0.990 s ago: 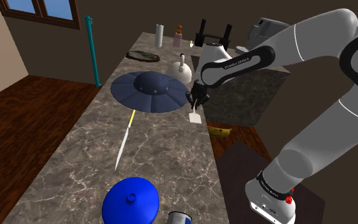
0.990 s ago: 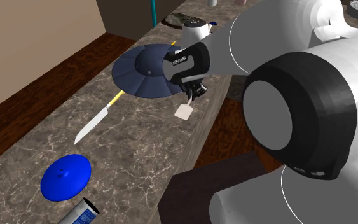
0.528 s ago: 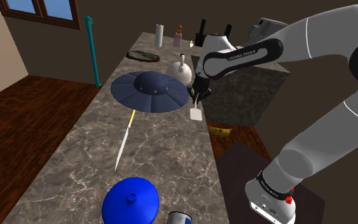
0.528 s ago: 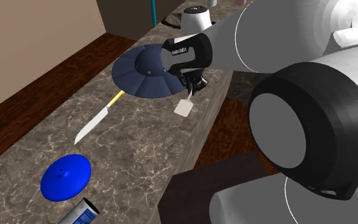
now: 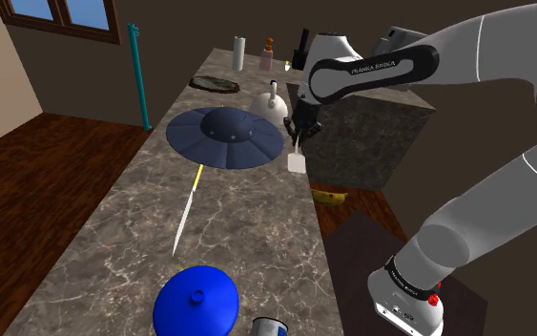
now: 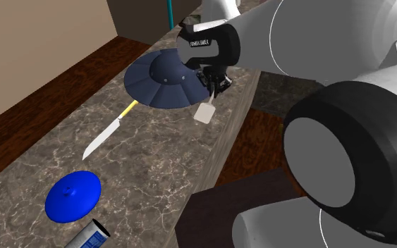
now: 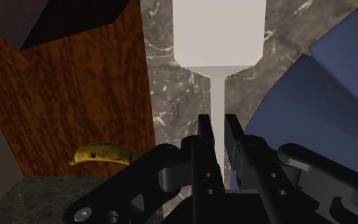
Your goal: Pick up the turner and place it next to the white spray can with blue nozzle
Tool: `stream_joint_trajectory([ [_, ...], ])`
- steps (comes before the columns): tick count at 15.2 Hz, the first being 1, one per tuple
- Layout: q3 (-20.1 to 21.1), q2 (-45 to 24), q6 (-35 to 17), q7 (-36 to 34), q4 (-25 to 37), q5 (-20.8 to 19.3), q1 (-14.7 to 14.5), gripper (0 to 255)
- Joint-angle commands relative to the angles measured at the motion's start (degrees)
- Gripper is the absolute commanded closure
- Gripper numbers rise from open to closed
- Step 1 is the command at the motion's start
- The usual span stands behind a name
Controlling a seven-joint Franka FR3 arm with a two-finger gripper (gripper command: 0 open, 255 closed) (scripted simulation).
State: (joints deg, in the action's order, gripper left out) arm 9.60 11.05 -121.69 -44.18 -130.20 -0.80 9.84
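The turner (image 5: 296, 161) is plain white with a thin handle and a flat square blade (image 6: 204, 113). It hangs blade down above the marble counter (image 5: 237, 229), beside the dark blue domed lid (image 5: 225, 135). My gripper (image 5: 299, 134) is shut on its handle. In the wrist view the two fingers (image 7: 204, 130) clasp the thin stem of the turner (image 7: 218, 38), blade pointing away. The gripper (image 6: 211, 90) is also seen in the second exterior view. A can with a blue label (image 6: 87, 236) lies near the counter's near end.
A yellow-handled knife (image 5: 186, 212) lies mid-counter. A bright blue round lid (image 5: 196, 301) sits near the blue-labelled can. A white kettle (image 5: 270, 103), a dish and bottles stand at the far end. A banana (image 5: 329, 197) lies on the wooden floor beyond the counter edge.
The gripper has risen with the turner, lifting it higher above the counter and a little toward the far end.
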Motion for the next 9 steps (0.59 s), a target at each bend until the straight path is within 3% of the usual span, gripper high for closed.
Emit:
stream_joint_trajectory([
  [1,-0.08,0.52,1.64,0.18,1.1,0.09,0.02,255],
  [4,-0.15,1.19,3.82,0.34,2.63,0.22,0.01,255],
  [9,2.1,10.44,4.4,-2.82,-5.99,2.58,-2.49,255],
])
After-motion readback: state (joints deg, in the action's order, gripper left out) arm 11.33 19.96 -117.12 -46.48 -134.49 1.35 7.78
